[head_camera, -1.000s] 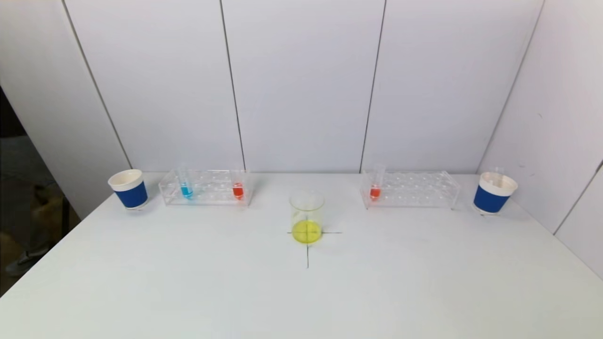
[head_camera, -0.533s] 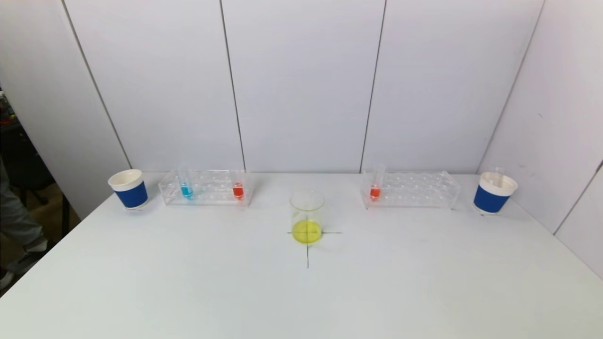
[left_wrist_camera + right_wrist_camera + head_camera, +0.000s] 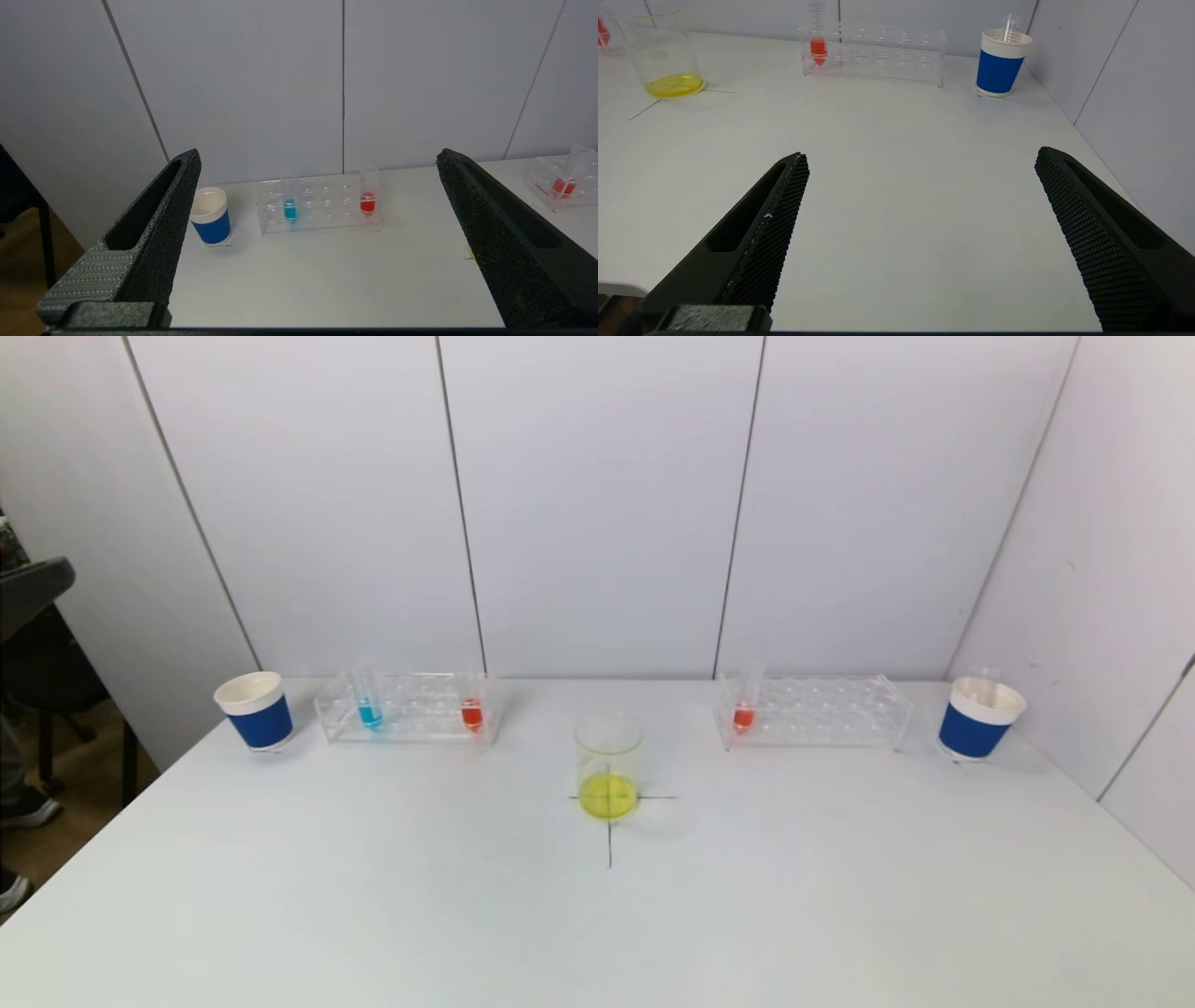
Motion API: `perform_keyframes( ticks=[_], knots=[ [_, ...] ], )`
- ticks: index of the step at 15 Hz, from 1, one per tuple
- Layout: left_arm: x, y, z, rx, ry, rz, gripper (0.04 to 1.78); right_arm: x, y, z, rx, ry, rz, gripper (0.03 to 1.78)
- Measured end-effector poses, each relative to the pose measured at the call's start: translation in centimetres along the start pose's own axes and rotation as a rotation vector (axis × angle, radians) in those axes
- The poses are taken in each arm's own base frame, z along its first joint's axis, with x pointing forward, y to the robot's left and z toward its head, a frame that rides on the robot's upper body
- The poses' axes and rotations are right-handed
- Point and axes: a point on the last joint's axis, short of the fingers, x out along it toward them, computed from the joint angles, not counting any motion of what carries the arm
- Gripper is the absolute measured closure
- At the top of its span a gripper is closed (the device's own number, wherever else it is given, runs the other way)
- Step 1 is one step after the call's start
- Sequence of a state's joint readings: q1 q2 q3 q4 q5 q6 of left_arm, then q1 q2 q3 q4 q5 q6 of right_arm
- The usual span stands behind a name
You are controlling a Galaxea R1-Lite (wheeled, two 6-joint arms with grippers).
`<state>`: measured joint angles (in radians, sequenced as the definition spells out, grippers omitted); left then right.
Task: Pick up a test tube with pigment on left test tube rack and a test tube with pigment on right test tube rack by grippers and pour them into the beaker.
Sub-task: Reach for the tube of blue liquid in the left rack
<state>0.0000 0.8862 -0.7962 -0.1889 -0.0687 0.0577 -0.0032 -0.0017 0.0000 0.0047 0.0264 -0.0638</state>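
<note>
On the white surface (image 3: 373, 896) a clear left test tube rack (image 3: 408, 709) lies with its long side running left to right along the back wall. Two tubes stand upright in it, mouths up: a blue-pigment tube (image 3: 369, 702) near its left end and a red-pigment tube (image 3: 471, 705) at its right end, each with colour only in the lower part. The right test tube rack (image 3: 817, 711) lies the same way on the other side and holds one upright tube with red pigment (image 3: 744, 707) at its left end, the tip of it pointed.

Between the racks and a little nearer the robot stands a clear glass beaker (image 3: 608, 767), upright on a black cross mark (image 3: 611, 840), with a shallow layer of yellow liquid at its bottom.

A blue paper cup (image 3: 255, 710) stands just left of the left rack; another blue cup (image 3: 978, 717) right of the right rack has a thin clear tube in it.

The left pincer (image 3: 317, 242) is spread wide and holds nothing, well back from the left rack. The right pincer (image 3: 920, 242) is likewise wide apart and empty, raised over bare surface, well apart from the right rack.
</note>
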Motion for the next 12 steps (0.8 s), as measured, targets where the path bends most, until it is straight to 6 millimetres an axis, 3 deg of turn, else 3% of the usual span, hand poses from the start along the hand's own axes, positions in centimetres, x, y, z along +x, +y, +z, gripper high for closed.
perform_keyframes(
  ticks=[5,12],
  knots=[
    [6.4,0.3,-1.1,-0.005,0.017,-0.044,0.06,0.0,0.0,0.0,0.000,0.000,0.000,0.05],
    [15.1,0.6,-5.8,-0.011,0.054,-0.065,0.06,0.0,0.0,0.0,0.000,0.000,0.000,0.05]
  ],
)
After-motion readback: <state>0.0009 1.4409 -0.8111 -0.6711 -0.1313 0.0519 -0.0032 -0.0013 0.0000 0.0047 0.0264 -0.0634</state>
